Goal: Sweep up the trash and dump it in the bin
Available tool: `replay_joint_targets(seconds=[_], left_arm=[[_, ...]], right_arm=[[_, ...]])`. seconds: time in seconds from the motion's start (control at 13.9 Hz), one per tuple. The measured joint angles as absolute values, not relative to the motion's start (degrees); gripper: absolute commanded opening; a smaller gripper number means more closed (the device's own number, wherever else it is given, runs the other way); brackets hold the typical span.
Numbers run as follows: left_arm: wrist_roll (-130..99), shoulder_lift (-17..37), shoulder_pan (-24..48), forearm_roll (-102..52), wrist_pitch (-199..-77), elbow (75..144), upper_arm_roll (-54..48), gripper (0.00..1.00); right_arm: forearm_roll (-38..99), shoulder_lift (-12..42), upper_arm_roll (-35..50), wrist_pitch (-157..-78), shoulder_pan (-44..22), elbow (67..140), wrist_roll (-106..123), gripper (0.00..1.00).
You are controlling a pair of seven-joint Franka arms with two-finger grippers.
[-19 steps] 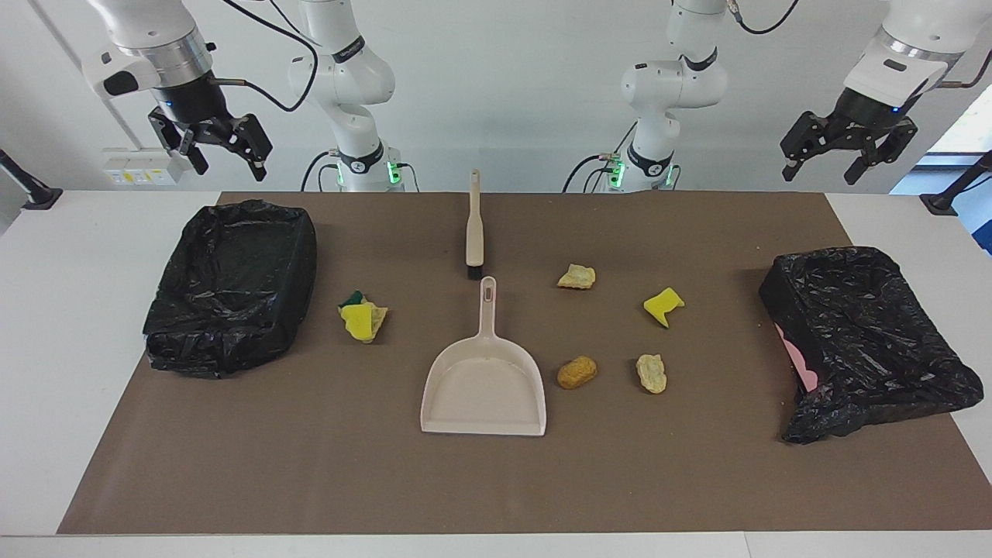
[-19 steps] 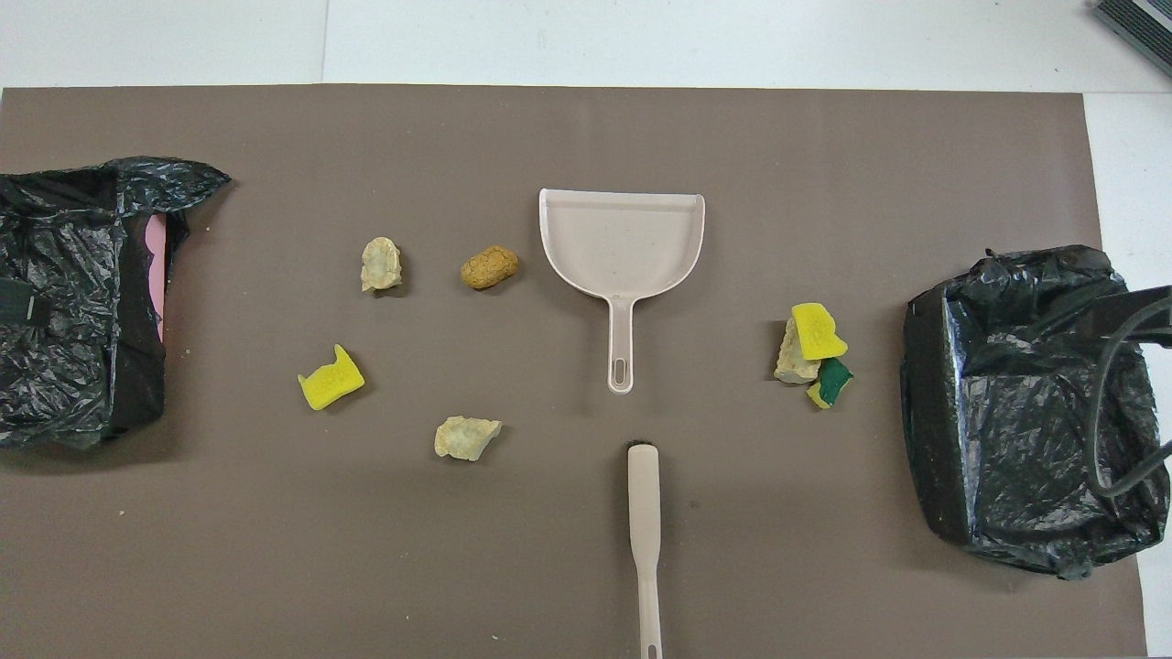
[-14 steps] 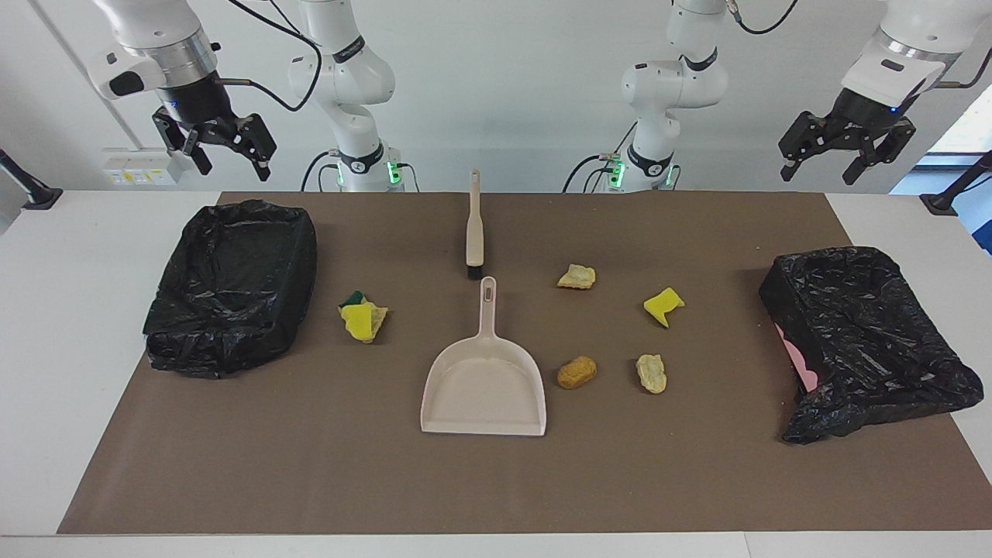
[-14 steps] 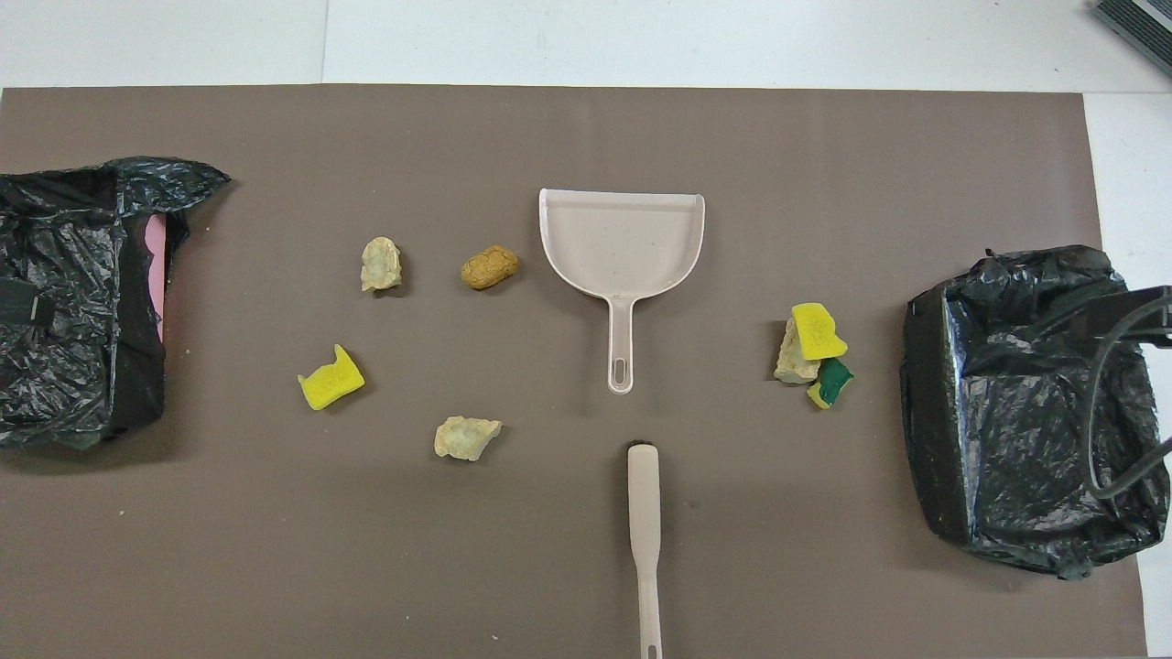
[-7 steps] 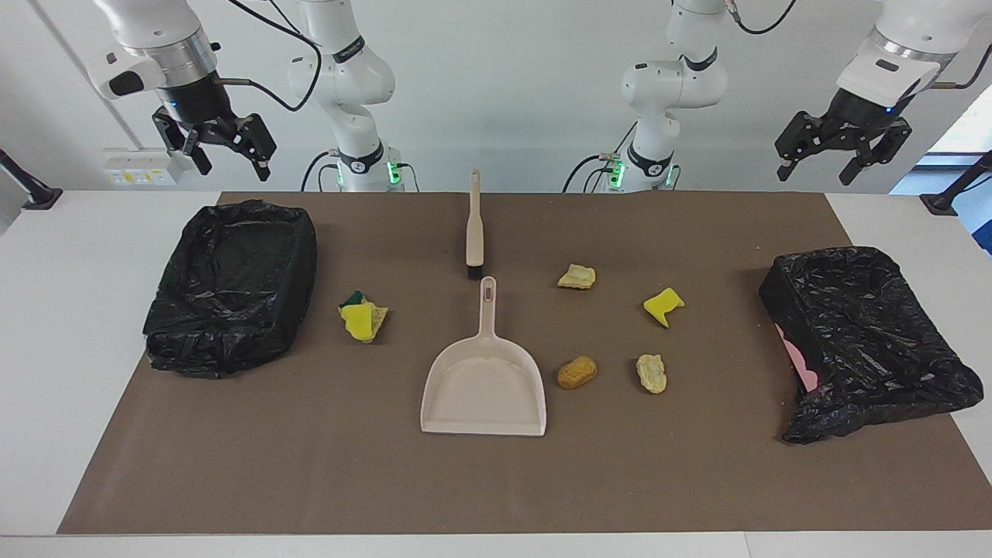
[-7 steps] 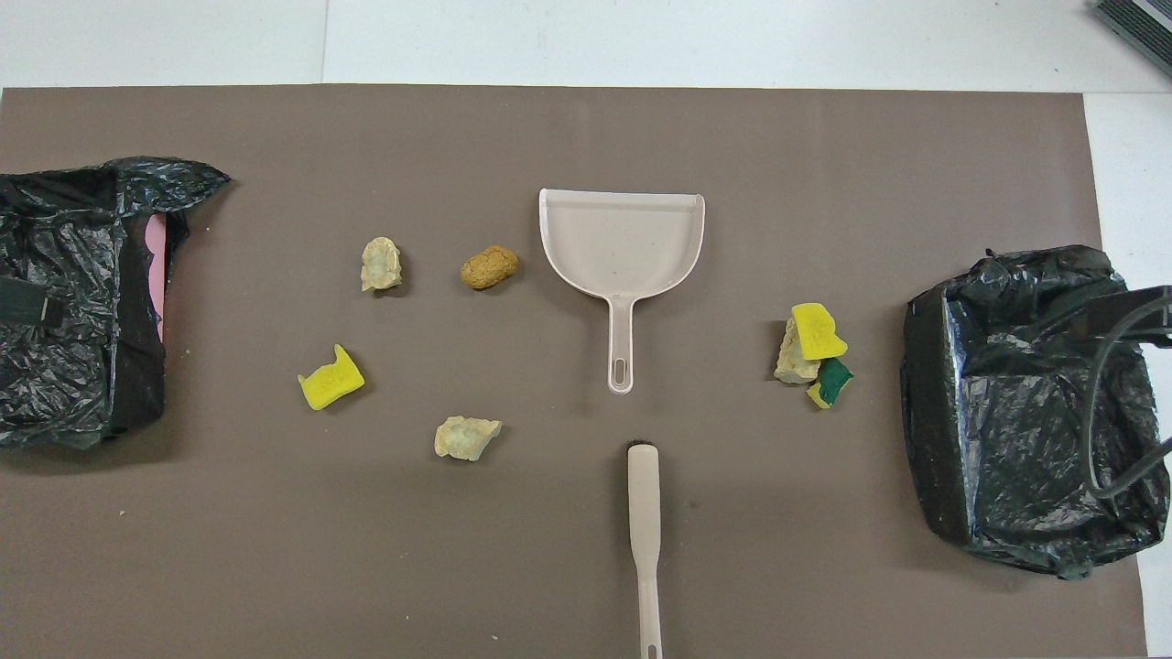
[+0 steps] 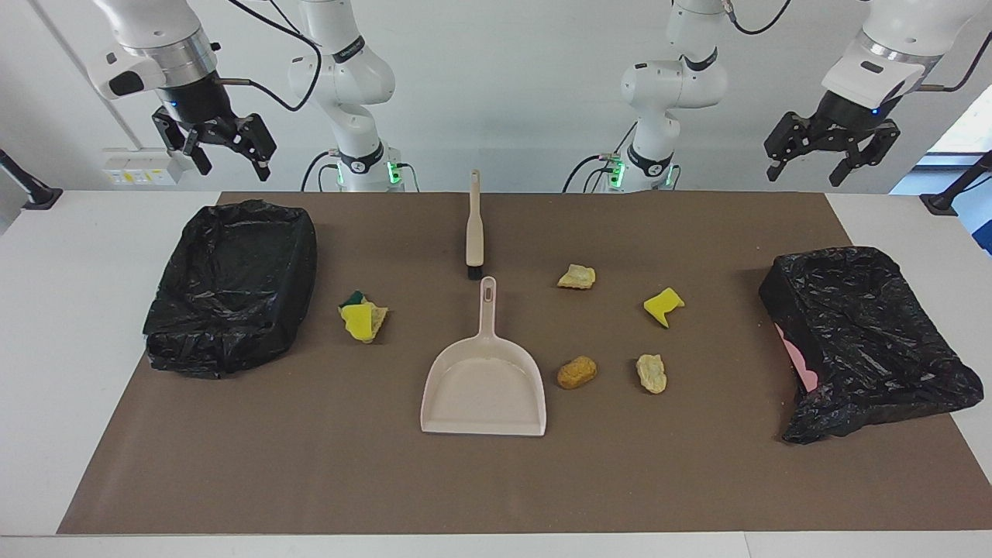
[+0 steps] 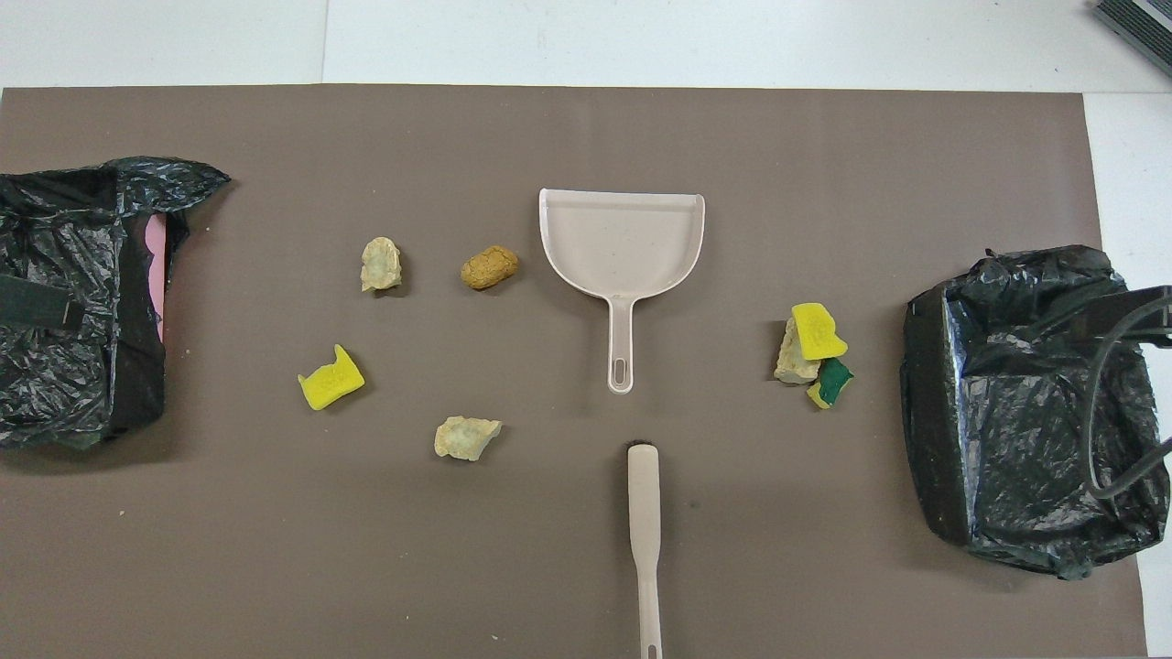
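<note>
Two grippers are high and wide open with nothing held: the right gripper (image 7: 211, 147) up over the bin (image 7: 232, 287) at its own end, the left gripper (image 7: 831, 149) up near the tipped bin (image 7: 868, 341) at the left arm's end. The trash is scattered well below both: a yellow-and-green clump (image 7: 362, 316) beside the right arm's bin, four loose chunks (image 7: 577, 372) toward the left arm's side. The dustpan (image 7: 484, 384) and brush (image 7: 473, 232) are untouched between them. Probably the light sponge bits get flicked past the pan by a hard sweep, or the pan gets shoved along if it isn't pinned. The thin brush handle could be missed too.
</note>
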State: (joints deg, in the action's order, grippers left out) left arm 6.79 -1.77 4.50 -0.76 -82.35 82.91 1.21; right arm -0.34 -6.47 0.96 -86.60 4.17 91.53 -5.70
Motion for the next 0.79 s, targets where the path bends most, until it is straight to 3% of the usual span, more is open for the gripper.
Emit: replay_joint_targets(seconds=[0.79], left_arm=[[2.4, -3.4, 14.4, -0.8, -82.4, 86.1, 0.7, 1.0]], right_arm=[[-0.3, -6.5, 1.0, -86.7, 4.2, 91.6, -5.7, 1.0]])
